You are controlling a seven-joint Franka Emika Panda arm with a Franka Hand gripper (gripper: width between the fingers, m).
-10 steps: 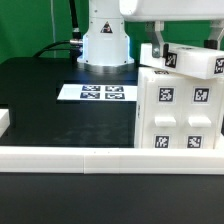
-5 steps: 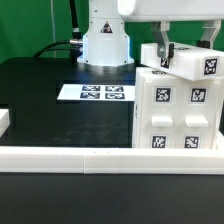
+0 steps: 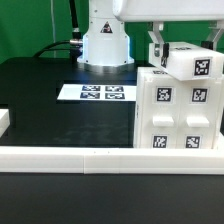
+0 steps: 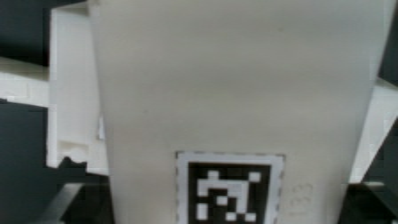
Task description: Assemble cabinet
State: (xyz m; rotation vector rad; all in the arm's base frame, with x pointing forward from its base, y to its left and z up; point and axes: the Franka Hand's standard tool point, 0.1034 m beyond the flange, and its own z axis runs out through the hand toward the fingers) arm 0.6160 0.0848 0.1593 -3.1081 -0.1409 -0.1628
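Observation:
The cabinet [image 3: 178, 110] is a white boxy body with several square tags on its front, standing at the exterior view's right. My gripper [image 3: 190, 52] is shut on a white tagged cabinet part [image 3: 195, 62] and holds it just above the cabinet's top, slightly tilted. One dark finger [image 3: 157, 48] shows at the part's left end; the other is near the frame edge. In the wrist view the white part [image 4: 222, 90] fills most of the frame, its tag toward my gripper [image 4: 222, 205]. Whether the part touches the cabinet top I cannot tell.
The marker board [image 3: 97, 92] lies flat on the black table behind the middle. The robot base [image 3: 105, 40] stands behind it. A white rail [image 3: 90, 158] runs along the front. A small white block [image 3: 4, 120] sits at the left edge.
My gripper has closed on the white part, over the cabinet's top. The cabinet has moved slightly to the left.

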